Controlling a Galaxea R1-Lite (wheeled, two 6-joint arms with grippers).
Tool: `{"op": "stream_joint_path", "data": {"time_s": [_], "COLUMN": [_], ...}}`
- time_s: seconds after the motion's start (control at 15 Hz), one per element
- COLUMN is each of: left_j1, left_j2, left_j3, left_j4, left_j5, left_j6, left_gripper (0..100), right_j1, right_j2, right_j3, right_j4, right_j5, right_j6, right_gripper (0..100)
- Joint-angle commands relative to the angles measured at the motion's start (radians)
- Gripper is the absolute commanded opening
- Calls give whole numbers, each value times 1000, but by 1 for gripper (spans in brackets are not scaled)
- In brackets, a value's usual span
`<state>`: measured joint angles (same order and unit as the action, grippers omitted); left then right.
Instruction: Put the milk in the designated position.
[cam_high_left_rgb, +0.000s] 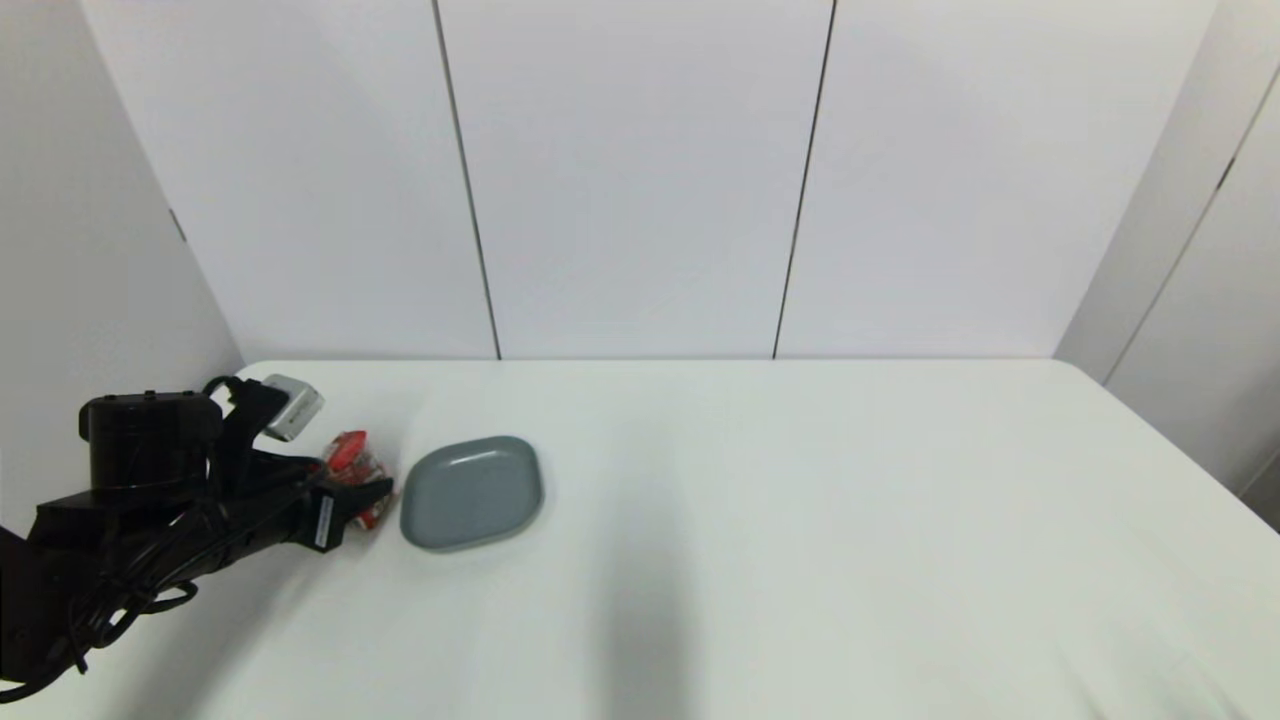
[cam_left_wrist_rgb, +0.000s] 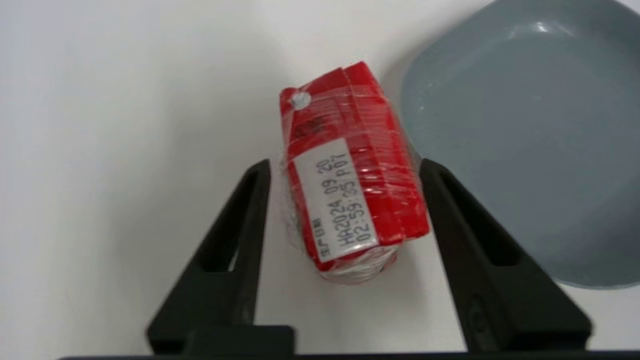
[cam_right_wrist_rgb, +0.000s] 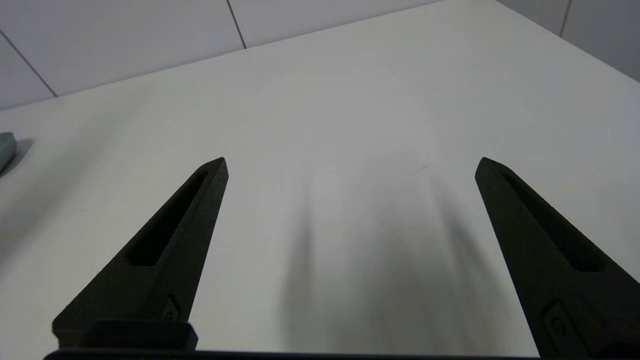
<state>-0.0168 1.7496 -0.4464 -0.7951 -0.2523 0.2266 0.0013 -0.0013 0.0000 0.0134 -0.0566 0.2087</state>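
Note:
The milk is a small red-topped carton in clear wrap, standing on the white table at the far left, just left of the grey plate. My left gripper reaches in from the left and straddles it. In the left wrist view the milk sits between the two black fingers of the left gripper. The finger on the plate's side is against the carton, and a thin strip of table shows between the other finger and the carton. No mark on the tabletop shows the designated position.
The plate lies right beside the carton. White wall panels stand close behind the table's far edge. My right gripper hangs open over bare tabletop, out of the head view, with the plate's edge far off to its side.

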Motion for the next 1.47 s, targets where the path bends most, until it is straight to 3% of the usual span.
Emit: {"op": "stream_joint_path", "data": {"time_s": [0.07, 0.33, 0.6, 0.93, 1.2, 1.47], "left_j1": [1, 1, -2, 3, 126, 129], "left_j2": [-84, -369, -660, -1041, -1352, -1478], "left_j3": [18, 86, 196, 252, 330, 446], "left_j4": [14, 149, 165, 419, 603, 611], "left_j5": [-2, -2, -7, -7, -7, -8], "left_j6": [-4, -21, -61, -53, 20, 50], "left_gripper": [100, 100, 100, 100, 100, 100], "right_j1": [0, 0, 0, 0, 0, 0], "right_j2": [1, 1, 1, 1, 1, 1], "right_j3": [0, 2, 0, 0, 0, 0], "right_j4": [0, 0, 0, 0, 0, 0], "right_j5": [0, 0, 0, 0, 0, 0], "right_j6": [1, 1, 1, 1, 1, 1], "right_gripper": [100, 100, 100, 100, 100, 100]}}
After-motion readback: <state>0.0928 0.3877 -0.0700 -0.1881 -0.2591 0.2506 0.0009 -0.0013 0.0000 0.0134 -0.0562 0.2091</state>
